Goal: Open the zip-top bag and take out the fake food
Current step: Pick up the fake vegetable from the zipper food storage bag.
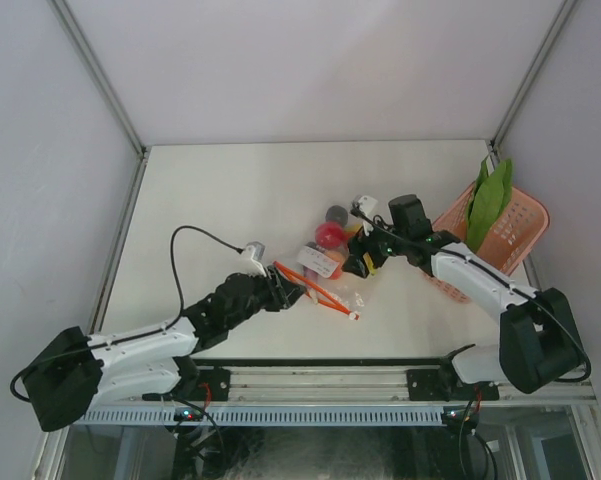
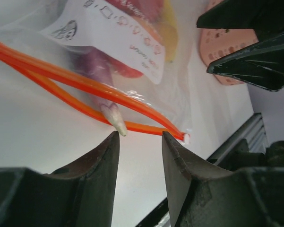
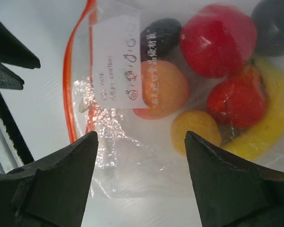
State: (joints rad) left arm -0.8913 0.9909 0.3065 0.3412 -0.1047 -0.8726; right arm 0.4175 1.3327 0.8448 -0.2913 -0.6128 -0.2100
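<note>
The zip-top bag is lying on the tabletop, with the fake food inside it. The left hand is pointing, partly open and empty, at the orange zipper strip, probably to pinch it. The right hand is hovering wide open and empty above the bag.

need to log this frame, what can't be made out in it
Top external: whether the left gripper touches the zip-top bag; too small to tell.
Left wrist: fake food blurred, partly behind the white label.
Right wrist: zipper strip cut off by the top edge.
</note>
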